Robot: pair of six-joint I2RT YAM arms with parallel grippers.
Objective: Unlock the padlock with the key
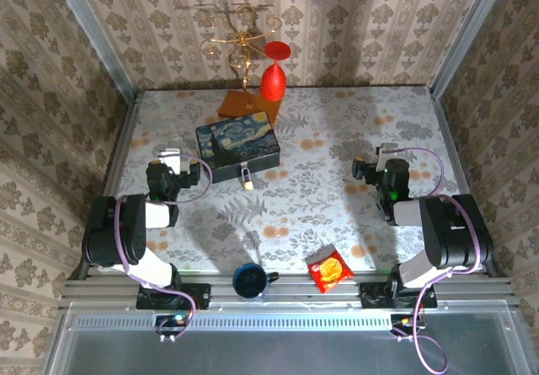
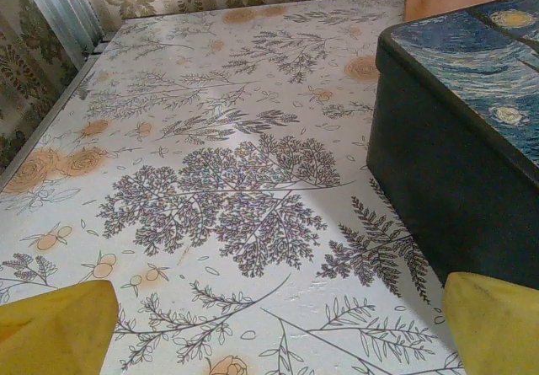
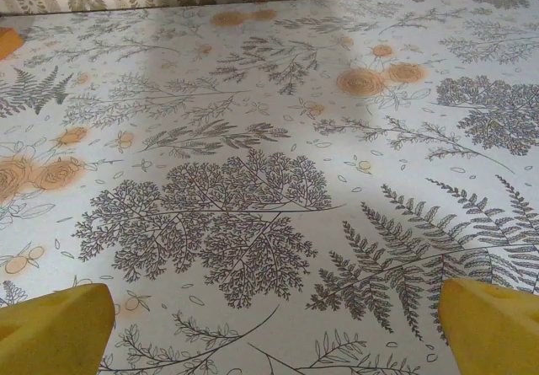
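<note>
Your left pincer [image 2: 271,329] stands wide open and empty beside the dark-blue box [image 1: 237,146], the padlock [image 1: 246,177] at the box's front lies to its right, and your right pincer [image 3: 274,329], equally wide and empty, hangs over the floral worktop [image 1: 320,202] between papered walls [image 1: 354,21].

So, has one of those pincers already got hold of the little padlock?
No: the padlock sits at the dark-blue box's front, while the left pincer and the right pincer stand open, apart from it.

- box [image 1: 236,143], dark blue: one
- padlock [image 1: 246,178]: one
- mug [image 1: 250,281]: one
- snack packet [image 1: 329,270]: one
- wine glass [image 1: 272,76], red: one
- stand [image 1: 240,42], gold wire: one
- robot arms: two, left arm [image 1: 126,227] and right arm [image 1: 446,232]
</note>
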